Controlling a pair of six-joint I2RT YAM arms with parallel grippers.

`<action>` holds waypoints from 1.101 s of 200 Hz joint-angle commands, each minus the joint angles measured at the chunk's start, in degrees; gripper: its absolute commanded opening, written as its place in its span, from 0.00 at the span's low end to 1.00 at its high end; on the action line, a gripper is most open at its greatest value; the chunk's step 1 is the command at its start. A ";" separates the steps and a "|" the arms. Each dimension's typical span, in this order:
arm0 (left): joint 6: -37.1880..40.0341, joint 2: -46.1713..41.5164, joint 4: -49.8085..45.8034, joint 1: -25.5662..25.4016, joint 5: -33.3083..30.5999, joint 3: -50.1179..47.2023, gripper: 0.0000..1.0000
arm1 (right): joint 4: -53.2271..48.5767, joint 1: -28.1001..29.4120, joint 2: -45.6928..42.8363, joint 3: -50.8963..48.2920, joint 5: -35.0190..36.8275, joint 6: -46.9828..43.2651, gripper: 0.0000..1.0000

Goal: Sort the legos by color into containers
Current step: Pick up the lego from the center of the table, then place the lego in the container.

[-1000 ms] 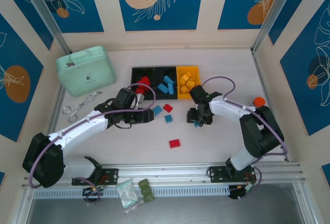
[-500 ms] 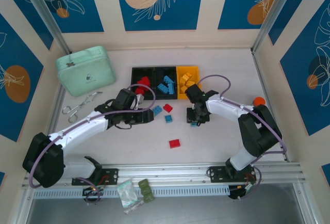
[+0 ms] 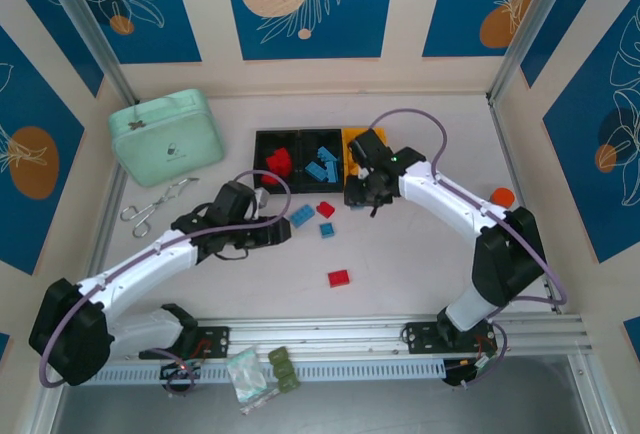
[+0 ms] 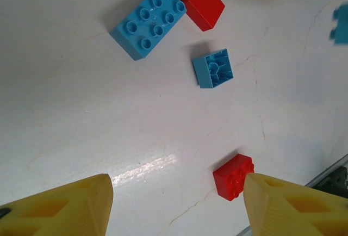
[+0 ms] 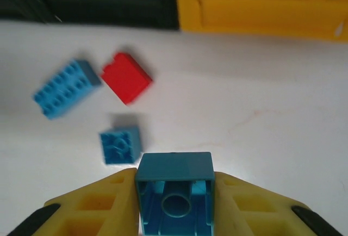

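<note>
The right gripper (image 5: pixel 175 203) is clamped on a square blue brick (image 5: pixel 174 166), its hollow underside facing the wrist camera between the yellow fingers (image 5: pixel 103 203). The step in hand looks like carrying this brick to the bin that holds the blues. Ahead of the fingers and to their left is the middle black bin (image 5: pixel 109 14), with a blue piece showing inside. Ahead and to their right is the yellow bin (image 5: pixel 261 18). From above, the gripper hangs just at the near wall of the row, about where those two bins meet. The next move probably calls for a short carry forward and leftward over the black wall, then a release well clear of the yellow bin. On the table to the left of the held brick lie a long blue brick (image 5: pixel 66 88), a red brick (image 5: pixel 126 77) just beside it, and a small blue brick (image 5: pixel 120 145). The left gripper (image 4: pixel 176 198) hovers empty with its fingers spread wide. The same three bricks lie ahead of it, and a small red brick (image 4: pixel 233 177) sits near one fingertip. A second ago the right gripper was nearer the arm bases, well short of the bins, and it has since travelled up to them. The left gripper has drawn back slightly, and the loose bricks have not moved.
</note>
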 commanded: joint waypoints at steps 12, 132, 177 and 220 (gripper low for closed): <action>-2.12 -2.77 -0.41 -0.41 -1.81 -2.17 0.64 | -1.21 0.34 7.94 10.17 -2.27 -2.03 0.33; -4.00 -9.16 -5.01 -0.30 -4.22 -5.58 0.65 | -8.30 -2.95 41.02 52.56 -6.31 -0.92 0.35; -3.91 -9.38 -5.76 -0.27 -4.61 -5.55 0.65 | -11.46 -3.61 48.61 62.16 -6.86 -0.11 0.36; -3.82 -9.00 -5.54 -0.20 -4.44 -5.70 0.65 | -11.32 -3.97 50.24 63.74 -7.35 0.27 0.44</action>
